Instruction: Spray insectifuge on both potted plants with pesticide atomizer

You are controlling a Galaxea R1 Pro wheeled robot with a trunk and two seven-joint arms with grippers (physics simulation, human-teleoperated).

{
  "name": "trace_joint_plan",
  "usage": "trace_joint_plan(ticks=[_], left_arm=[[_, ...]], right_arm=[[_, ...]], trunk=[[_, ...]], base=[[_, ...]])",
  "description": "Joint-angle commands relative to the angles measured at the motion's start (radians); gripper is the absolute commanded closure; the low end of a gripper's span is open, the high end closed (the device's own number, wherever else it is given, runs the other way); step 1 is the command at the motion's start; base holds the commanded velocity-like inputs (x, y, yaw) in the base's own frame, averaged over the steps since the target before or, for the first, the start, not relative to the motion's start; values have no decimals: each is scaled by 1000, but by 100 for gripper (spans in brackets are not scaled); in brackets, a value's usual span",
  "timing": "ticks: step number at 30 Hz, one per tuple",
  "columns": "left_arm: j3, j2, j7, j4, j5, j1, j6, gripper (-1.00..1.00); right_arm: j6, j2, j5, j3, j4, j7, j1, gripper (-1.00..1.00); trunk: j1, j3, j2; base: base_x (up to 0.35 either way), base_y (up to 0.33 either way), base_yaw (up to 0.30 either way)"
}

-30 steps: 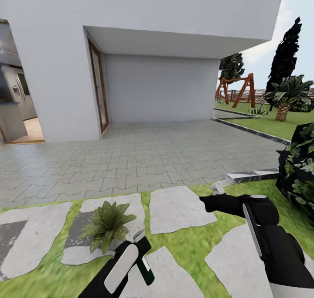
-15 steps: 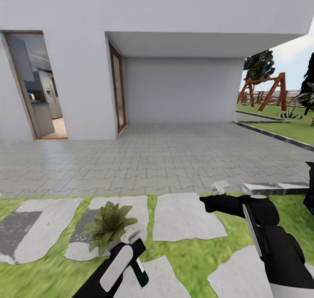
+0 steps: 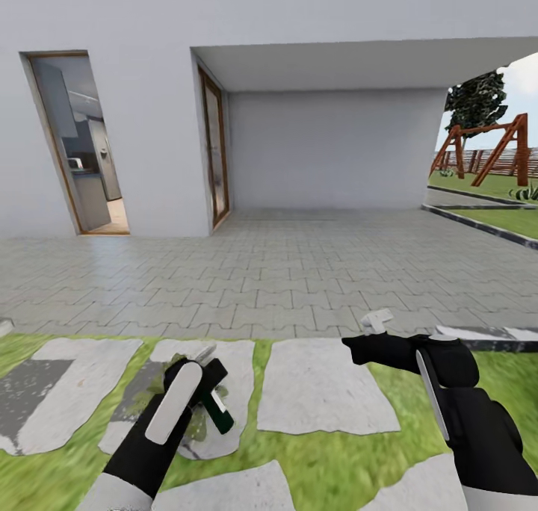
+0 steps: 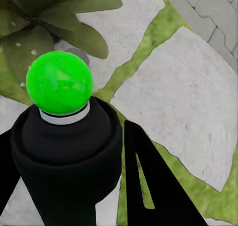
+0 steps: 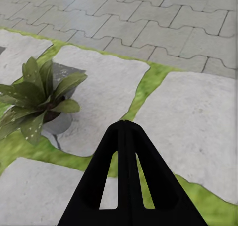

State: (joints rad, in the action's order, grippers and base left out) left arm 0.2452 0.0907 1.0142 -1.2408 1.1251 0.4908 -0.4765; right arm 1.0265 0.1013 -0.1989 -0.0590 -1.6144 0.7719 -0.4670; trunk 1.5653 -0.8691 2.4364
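Holding the pesticide atomizer clamped over a potted plant, the left gripper risks patchy coverage; right gripper fingers together.

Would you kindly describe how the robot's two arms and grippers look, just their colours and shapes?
Both arms are glossy black with a long white panel along the forearm. The left gripper and right gripper end in black tips in the head view. In the right wrist view, the black fingers are triangular with slotted cut-outs.
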Motion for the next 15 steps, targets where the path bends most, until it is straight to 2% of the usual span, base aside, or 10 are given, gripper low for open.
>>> trace_joint_plan(ticks=[1,4,6,9,10,12,14,15], left_arm=[[-14,0,28,-20,1,2,-24,100],[-34,-9,45,-36,-7,2,-53,100],[-40,-33,46,-37,-10,1,-62,100],[-34,-43,37,15,-11,0,-53,100],[-32,-43,17,50,-11,0,-45,100],[-28,-44,-63,126,-12,0,-5,100],[-19,-41,-136,186,-27,0,27,100],[-16,-39,-151,200,-34,0,34,100]], right_arm=[[3,0,-10,-1,-1,10,-1,100],[2,0,-10,-1,-1,10,-1,100],[2,0,-10,-1,-1,10,-1,100],[1,0,-10,-1,-1,10,-1,100],[1,0,-10,-1,-1,10,-1,100],[1,0,-10,0,-1,10,-1,100],[1,0,-10,2,-1,10,-1,100],[1,0,-10,2,-1,10,-1,100]], trunk=[[0,-1,0],[0,-1,0],[0,-1,0],[0,-1,0],[0,-1,0],[0,-1,0],[0,-1,0],[0,-1,0]], base=[[80,-15,3],[44,-8,2],[13,-2,1],[4,-1,0],[1,0,0],[0,0,0],[0,0,0],[0,0,0]])
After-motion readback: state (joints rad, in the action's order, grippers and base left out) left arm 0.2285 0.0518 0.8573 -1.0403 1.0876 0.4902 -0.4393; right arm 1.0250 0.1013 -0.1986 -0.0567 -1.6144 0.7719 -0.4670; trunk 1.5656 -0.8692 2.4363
